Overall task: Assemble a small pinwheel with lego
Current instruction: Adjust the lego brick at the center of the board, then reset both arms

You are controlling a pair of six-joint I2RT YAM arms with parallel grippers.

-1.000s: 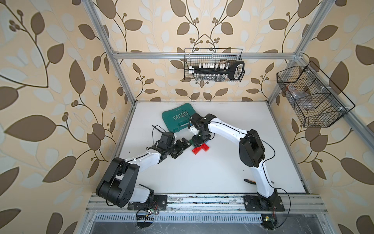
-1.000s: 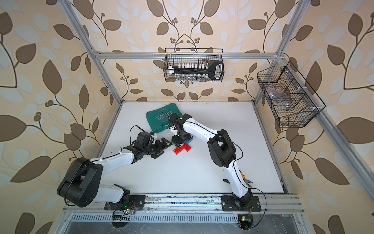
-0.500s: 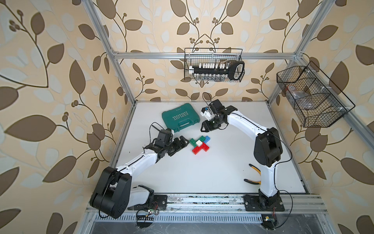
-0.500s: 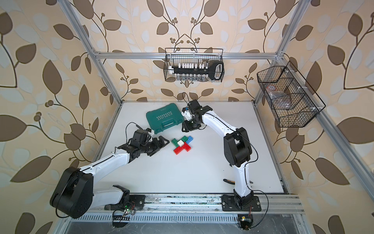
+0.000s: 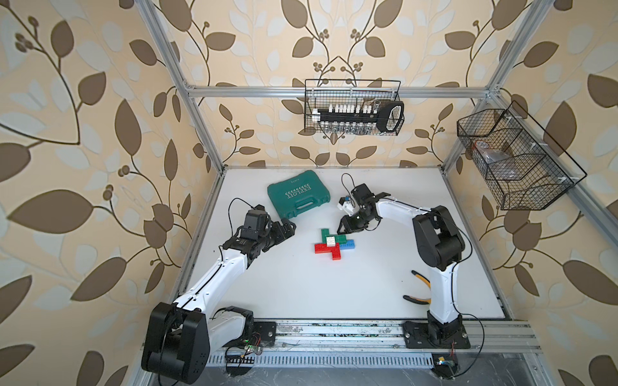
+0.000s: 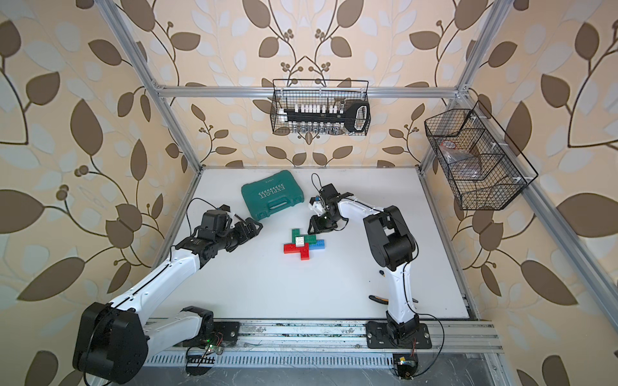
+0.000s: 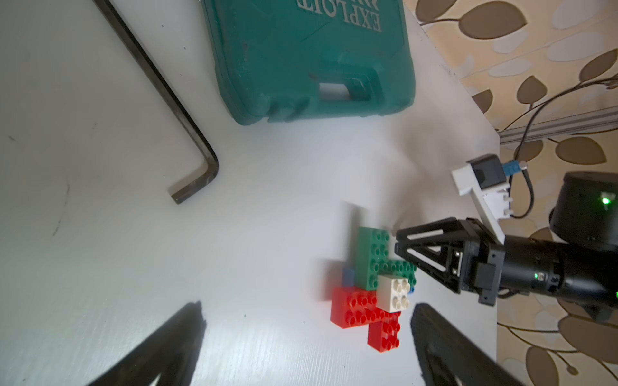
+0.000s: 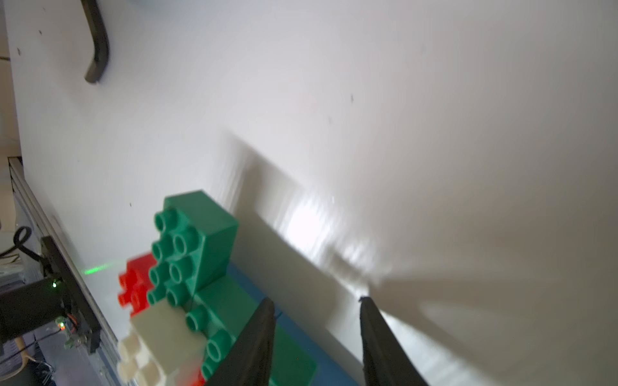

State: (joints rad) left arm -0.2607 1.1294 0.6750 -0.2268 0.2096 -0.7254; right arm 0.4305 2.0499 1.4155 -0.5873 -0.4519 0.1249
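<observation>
The pinwheel (image 5: pixel 331 245) is lying on the table (image 5: pixel 301 294), ungripped. Left gripper (image 5: pixel 288 228) is gaping empty; right gripper (image 5: pixel 342 229) is hovering beside the pinwheel, jaws parted, empty

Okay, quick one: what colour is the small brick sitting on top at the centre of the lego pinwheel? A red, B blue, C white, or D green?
C: the small square brick capping the centre of the pinwheel is white, above the green and red arms.
</observation>
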